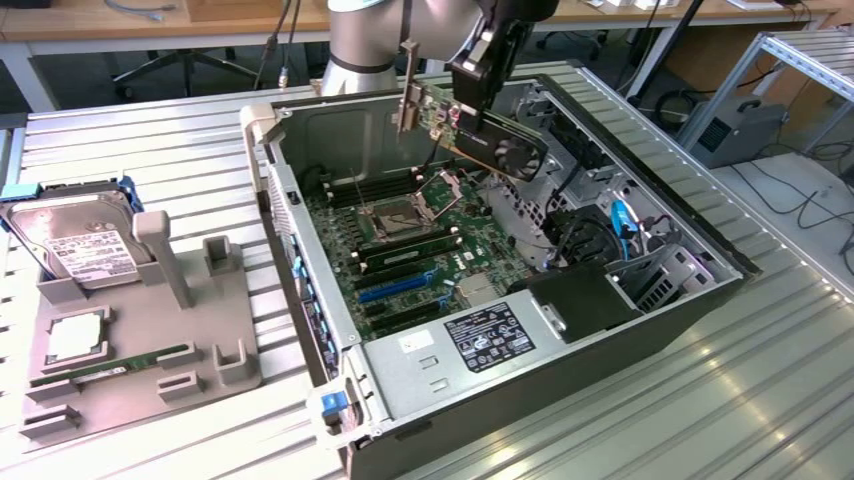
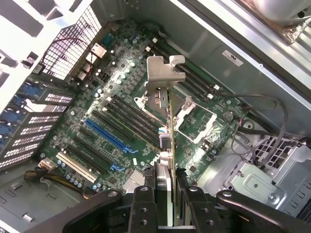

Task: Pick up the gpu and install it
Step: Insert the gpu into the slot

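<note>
Gpu (image 1: 511, 148) hangs over the open computer case (image 1: 296, 250), gripped between the narrowed fingers of the gripper (image 2: 165, 183). It is edge-down above the motherboard (image 2: 116, 92), with its metal bracket (image 2: 165, 74) clear of the case walls. The blue slot (image 2: 109, 133) below lies bare, with open room around the card.

The case (image 1: 441, 365) lies open, the board (image 2: 97, 116) free below the gpu (image 1: 514, 150) in the claw (image 2: 166, 180). Cables (image 1: 622, 225) crowd the exterior view's right.
</note>
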Controlling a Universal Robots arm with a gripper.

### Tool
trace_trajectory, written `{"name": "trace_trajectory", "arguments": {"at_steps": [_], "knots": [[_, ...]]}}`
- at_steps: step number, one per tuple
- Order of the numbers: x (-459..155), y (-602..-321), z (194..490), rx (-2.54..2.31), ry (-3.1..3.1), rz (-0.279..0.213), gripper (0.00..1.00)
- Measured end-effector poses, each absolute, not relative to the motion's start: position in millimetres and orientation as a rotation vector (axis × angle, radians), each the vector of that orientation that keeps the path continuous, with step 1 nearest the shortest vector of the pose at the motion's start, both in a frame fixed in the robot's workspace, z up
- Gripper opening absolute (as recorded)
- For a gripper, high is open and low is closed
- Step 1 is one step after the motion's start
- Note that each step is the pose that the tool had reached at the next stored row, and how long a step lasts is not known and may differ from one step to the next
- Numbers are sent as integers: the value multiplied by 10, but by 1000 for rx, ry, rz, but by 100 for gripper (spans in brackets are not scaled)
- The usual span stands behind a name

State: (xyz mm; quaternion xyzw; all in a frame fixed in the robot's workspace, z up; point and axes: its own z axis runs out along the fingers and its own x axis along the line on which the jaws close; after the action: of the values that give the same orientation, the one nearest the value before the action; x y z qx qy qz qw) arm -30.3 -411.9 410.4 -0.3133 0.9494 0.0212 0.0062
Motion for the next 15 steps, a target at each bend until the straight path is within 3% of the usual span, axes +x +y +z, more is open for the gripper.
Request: {"name": "trace_trajectory", "arguments": {"at_steps": [15], "knots": [[-302, -4119, 4104, -1042, 2951, 67, 27]]}}
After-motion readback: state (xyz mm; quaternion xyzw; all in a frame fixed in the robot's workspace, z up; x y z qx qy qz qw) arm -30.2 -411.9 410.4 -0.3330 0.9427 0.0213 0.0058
